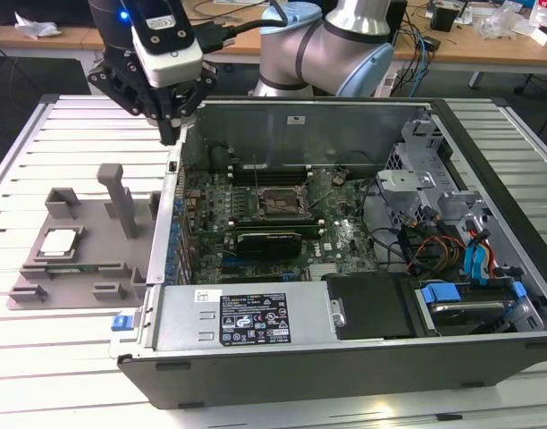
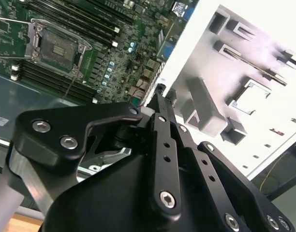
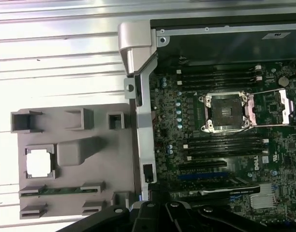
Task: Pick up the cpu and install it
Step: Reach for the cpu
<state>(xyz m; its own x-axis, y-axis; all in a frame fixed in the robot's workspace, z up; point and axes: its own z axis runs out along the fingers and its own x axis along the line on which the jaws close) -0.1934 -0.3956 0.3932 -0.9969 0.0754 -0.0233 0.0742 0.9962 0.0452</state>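
Note:
The cpu (image 1: 59, 241) is a small silvery square lying flat in a recess of the grey fixture plate (image 1: 95, 259), on the exterior view's left of the open computer case. Both wrist views show the cpu (image 3: 40, 162) (image 2: 256, 98) too. My gripper (image 1: 172, 132) hangs above the case's side wall, between the fixture and the motherboard, well above and behind the cpu. Its fingers (image 2: 160, 96) are together and hold nothing. The black motherboard socket (image 1: 278, 204) (image 3: 225, 112) (image 2: 58, 46) lies open with its metal frame lifted.
The fixture carries upright grey blocks (image 1: 120, 198) near the cpu. The case wall (image 1: 166, 232) stands between fixture and motherboard. A black card (image 1: 269, 239), cables (image 1: 434, 246) and drive cages (image 1: 416, 179) crowd the case interior. Slatted white table (image 1: 41, 143) surrounds everything.

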